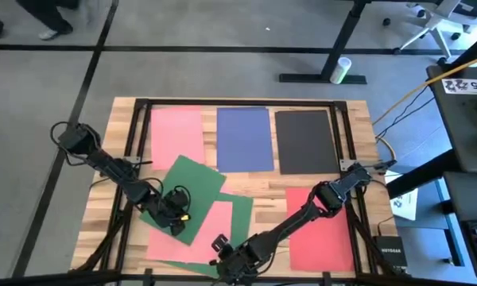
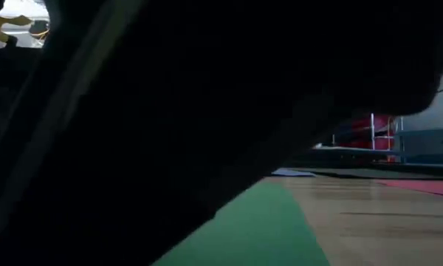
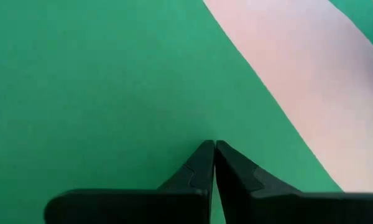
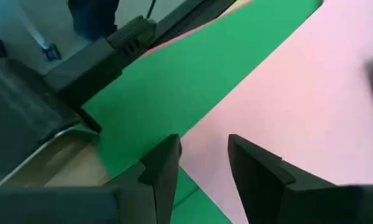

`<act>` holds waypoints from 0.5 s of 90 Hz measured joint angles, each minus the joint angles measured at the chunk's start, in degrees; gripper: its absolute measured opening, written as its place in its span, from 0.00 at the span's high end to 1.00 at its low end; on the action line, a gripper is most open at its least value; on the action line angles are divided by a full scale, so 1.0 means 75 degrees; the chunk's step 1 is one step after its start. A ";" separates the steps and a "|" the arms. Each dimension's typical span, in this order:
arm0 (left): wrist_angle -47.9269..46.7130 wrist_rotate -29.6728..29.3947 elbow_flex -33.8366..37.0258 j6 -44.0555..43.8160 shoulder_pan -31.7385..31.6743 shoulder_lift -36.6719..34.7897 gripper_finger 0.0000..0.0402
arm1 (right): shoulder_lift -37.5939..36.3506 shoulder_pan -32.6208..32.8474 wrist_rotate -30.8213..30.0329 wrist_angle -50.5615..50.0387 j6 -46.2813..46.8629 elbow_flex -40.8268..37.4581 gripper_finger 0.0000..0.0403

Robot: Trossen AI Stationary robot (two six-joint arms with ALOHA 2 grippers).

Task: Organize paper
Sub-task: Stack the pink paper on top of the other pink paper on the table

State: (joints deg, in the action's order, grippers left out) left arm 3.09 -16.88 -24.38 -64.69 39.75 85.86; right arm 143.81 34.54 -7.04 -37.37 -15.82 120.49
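Note:
Far on the table, a pink sheet [image 1: 177, 137], a blue sheet [image 1: 244, 139] and a black sheet [image 1: 306, 141] lie flat side by side. A red sheet [image 1: 319, 229] lies near right. At near left, a tilted green sheet [image 1: 184, 187] tops a loose pile with another green sheet [image 1: 240, 208] and a pink sheet [image 1: 197, 237]. My left gripper [image 1: 177, 208] is shut over the top green sheet [image 3: 112, 81]. My right gripper [image 1: 222, 245] stands open low over the pile's pink sheet [image 4: 298, 93], near the table's front edge. My left gripper comes at the top green sheet from above, its shut fingertips [image 3: 205, 155] down at the sheet's face [image 3: 174, 118], in its near half. I cannot tell whether they touch the paper or stand just above it. The sheet lies flat on the pile.
A dark frame [image 1: 135, 135] runs along the table's edges. My right arm [image 1: 318, 202] stretches across the near middle, between the pile and the red sheet. Bare wood [image 1: 262, 184] shows in the middle. In the low view a dark arm fills most of the picture.

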 joint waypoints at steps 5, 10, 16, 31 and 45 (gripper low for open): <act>-0.0003 0.0001 0.0000 -0.0021 0.0000 0.0000 1.00 | -0.0023 -0.0003 -0.0047 -0.0023 0.0001 0.0000 0.67; 0.0000 -0.0001 0.0000 -0.0057 0.0000 0.0000 1.00 | -0.0041 -0.0003 -0.0109 -0.0095 0.0004 0.0042 0.67; 0.0000 -0.0001 0.0000 -0.0059 0.0000 0.0000 1.00 | -0.0055 -0.0003 -0.0120 -0.0006 0.0004 0.0077 0.67; 0.0003 0.0000 0.0000 -0.0061 0.0000 0.0000 1.00 | -0.0081 -0.0003 -0.0120 -0.0339 0.0041 0.0085 0.67; 0.0003 0.0000 0.0000 -0.0055 0.0000 0.0000 1.00 | -0.0081 -0.0003 -0.0137 -0.0783 0.0007 0.0085 0.67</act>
State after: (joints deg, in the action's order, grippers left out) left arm 3.11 -16.88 -24.38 -65.10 39.75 85.86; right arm 143.20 34.52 -8.07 -43.24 -15.77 121.12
